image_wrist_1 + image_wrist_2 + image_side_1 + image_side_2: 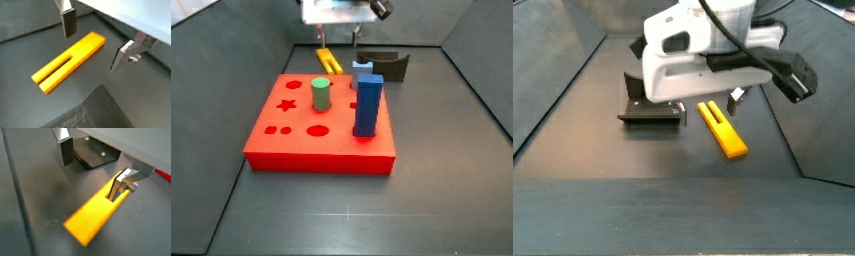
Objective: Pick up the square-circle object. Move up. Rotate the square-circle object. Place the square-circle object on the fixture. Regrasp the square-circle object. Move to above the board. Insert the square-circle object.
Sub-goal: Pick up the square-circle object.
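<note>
While the gripper [93, 44] hung just above the dark floor [133, 100], its jaws stood apart with nothing clamped between them, the two silver fingers [67, 22] above the square-circle object [69, 62] without touching it. That yellow-orange peg lay flat on the floor, its slotted end with two prong-like legs showing in a wrist view and its solid end filling the foreground in a wrist view [93, 219], where the peg ran beneath the right finger. In a side view the peg [722, 129] lay just beside the fixture [651, 107], apart from it, under the white gripper body [700, 55]. In a side view the peg [329, 60] sat behind the board [318, 125], near the fixture [385, 64], with the gripper [342, 12] above it. On the red board stood a green cylinder [321, 95] and a tall blue peg [368, 105], both upright.
</note>
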You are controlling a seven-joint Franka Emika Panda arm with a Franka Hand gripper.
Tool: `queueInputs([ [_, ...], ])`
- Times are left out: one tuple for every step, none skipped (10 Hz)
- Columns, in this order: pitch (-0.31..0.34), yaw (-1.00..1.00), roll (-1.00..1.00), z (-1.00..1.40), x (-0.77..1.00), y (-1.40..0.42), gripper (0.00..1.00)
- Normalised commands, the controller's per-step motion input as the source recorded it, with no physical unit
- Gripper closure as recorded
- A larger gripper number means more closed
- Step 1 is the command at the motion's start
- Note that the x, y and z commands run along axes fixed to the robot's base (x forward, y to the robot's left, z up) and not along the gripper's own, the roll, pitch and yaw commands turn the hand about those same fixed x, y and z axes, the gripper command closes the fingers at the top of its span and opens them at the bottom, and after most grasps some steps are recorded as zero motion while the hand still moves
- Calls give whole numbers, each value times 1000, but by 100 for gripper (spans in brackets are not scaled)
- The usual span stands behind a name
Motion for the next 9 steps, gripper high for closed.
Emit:
queueInputs([
  [-286, 429, -33, -569, -260, -240, 0],
  [-303, 391, 0, -383, -129, -237, 0],
  [-361, 354, -56, -143, -160, -197, 0],
  [-410, 309, -80, -34, -243, -126, 0],
  [-404, 277, -99, 0, -203, -9, 0],
  [-381, 266, -19, -54, -251, 0, 0],
  [-333, 194, 0, -254, -234, 0, 0],
  [-191, 0, 0, -303, -183, 0, 0],
  [-76, -34, 11, -320, -57, 0, 0],
])
